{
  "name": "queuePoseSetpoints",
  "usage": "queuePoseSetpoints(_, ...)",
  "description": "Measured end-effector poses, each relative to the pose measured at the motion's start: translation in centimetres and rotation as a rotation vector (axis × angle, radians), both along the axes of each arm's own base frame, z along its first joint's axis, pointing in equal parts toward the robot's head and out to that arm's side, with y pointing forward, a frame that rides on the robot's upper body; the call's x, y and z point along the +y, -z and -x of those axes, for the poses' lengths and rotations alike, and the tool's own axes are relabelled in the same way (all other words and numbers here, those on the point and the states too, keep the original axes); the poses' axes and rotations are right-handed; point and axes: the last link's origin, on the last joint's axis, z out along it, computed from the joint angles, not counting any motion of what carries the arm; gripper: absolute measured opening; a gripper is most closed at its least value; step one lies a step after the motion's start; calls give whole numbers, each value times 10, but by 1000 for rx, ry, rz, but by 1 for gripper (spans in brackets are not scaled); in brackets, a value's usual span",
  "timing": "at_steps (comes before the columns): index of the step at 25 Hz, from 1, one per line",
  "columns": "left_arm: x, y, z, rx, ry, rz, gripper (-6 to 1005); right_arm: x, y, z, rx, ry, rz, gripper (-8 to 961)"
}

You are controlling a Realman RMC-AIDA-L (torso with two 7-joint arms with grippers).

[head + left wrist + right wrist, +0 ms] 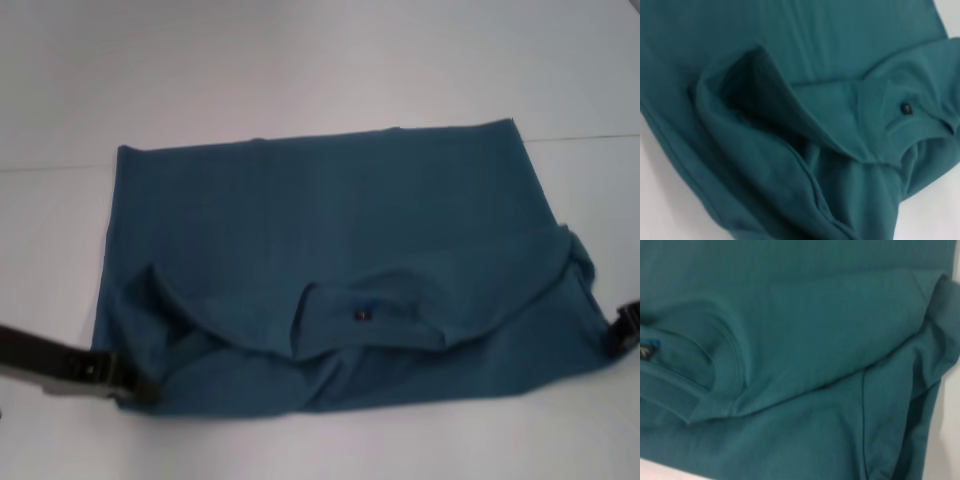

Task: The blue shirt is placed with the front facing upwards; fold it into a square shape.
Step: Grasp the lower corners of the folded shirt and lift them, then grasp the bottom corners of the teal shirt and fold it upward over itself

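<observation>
Left gripper (140, 385), dark, on a black-and-grey wrist, lies low at the near left corner of the cloth, its tip touching or just under the shirt's edge; whether it grips the fabric or has let go cannot be told. Right gripper (622, 332) shows only as a dark tip at the picture's right edge, against the shirt's near right side; its grasp likewise cannot be told. Between the two lies the large dark teal-blue cotton t-shirt (330, 215), spread flat on the plain white table (300, 60), in a roughly rectangular outline, wider than deep. Far edge runs straight; left edge straight. Near portion is doubled over: a curved fold line sweeps from near the left gripper across to the right side, with the ribbed collar (365, 310) at the near centre and a small black label (361, 316) inside it. No lettering shows on the upward surface. Left wrist view: shirt (790, 150) fills the frame, a raised pleat of cloth standing near the camera, collar and label (906, 108) beyond it. Right wrist view: folded layers of the shirt (815, 365), curved collar rib (725, 360) on one side, rumpled sleeve edge against the white table (945, 430).
</observation>
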Motion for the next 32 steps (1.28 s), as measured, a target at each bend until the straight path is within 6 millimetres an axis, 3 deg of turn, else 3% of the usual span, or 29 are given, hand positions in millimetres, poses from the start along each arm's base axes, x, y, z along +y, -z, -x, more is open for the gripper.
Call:
queuePoseSetpoints(10, -30, 0, 14, 58, -54, 157, 32, -38, 9, -1, 12, 42, 234, 94)
queuePoseSetpoints(19, -56, -6, 17, 45, -77, 273, 32, -41, 4, 0, 66, 0, 252, 102)
queuePoseSetpoints(24, -42, -24, 14, 12, -61, 190, 33, -27, -10, 8, 131, -72, 168, 107)
queuePoseSetpoints(32, 7, -38, 1, 52, -57, 50, 33, 1, -36, 15, 186, -114, -50, 113)
